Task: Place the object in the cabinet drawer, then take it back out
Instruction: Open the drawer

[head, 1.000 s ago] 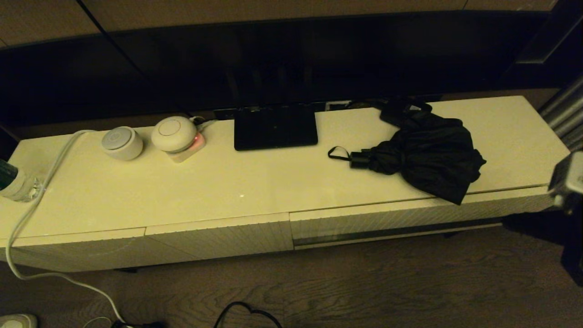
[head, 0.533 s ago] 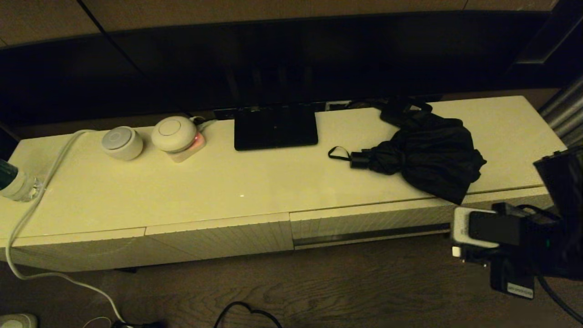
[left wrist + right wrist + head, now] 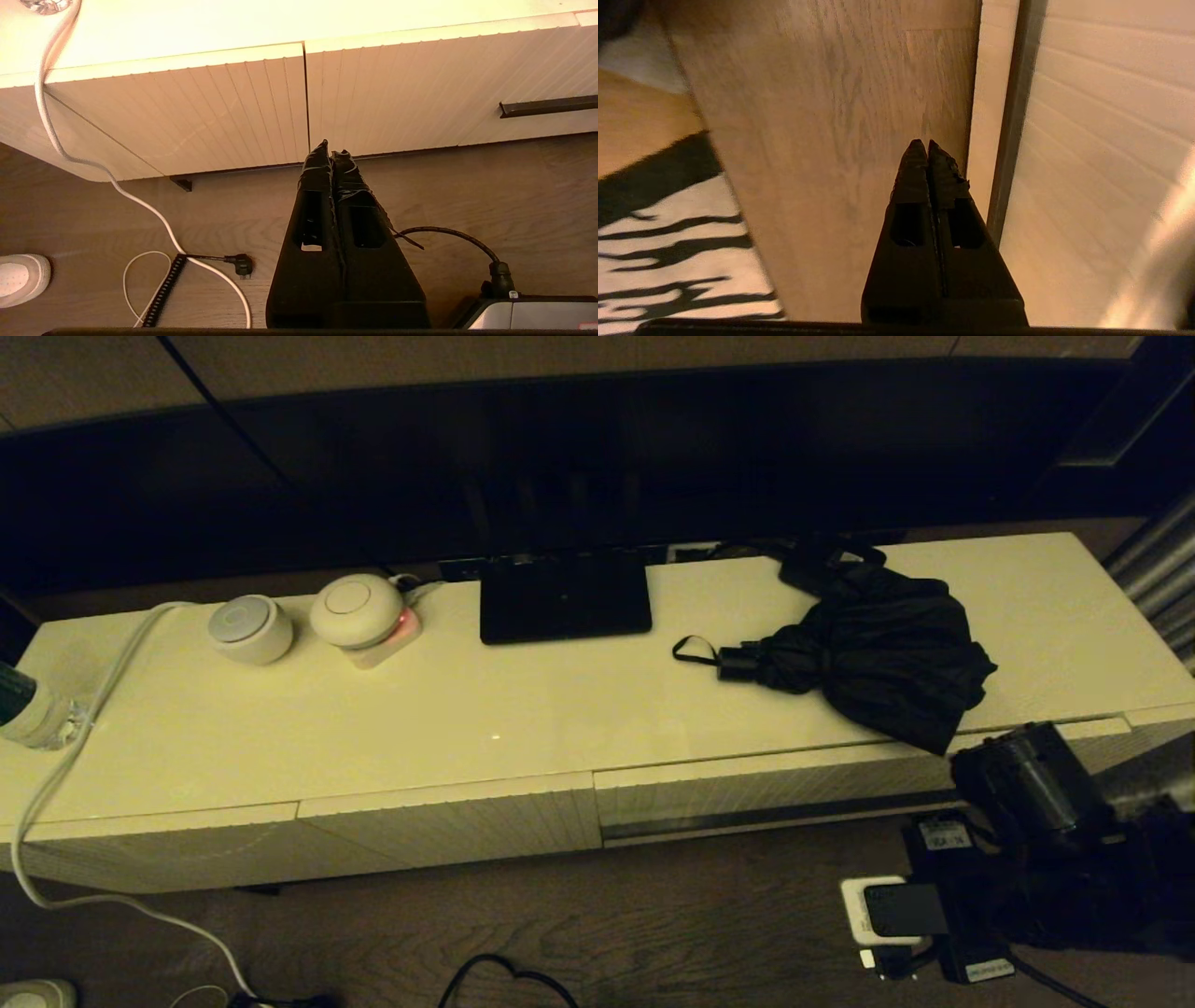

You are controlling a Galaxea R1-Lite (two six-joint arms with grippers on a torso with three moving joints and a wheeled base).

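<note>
On cabinet top, right side: black folding umbrella [image 3: 878, 658], untouched. Below: ribbed drawer [image 3: 775, 789] shut. Right gripper [image 3: 928, 151] near slot [image 3: 1008, 140], fingers pressed together; left gripper [image 3: 331, 151] likewise, parked low. Next, likely: spread fingers, hook slot, pull.

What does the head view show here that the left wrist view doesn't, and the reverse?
Only the head view shows the black umbrella lying on the cabinet top, the flat black stand base, two round white devices, and the right arm low at the right, in front of the drawer. Only the left wrist view shows the left tool, shut, over the floor, and a black plug. Both show the drawer closed, its dark slot, and the white cable.
</note>
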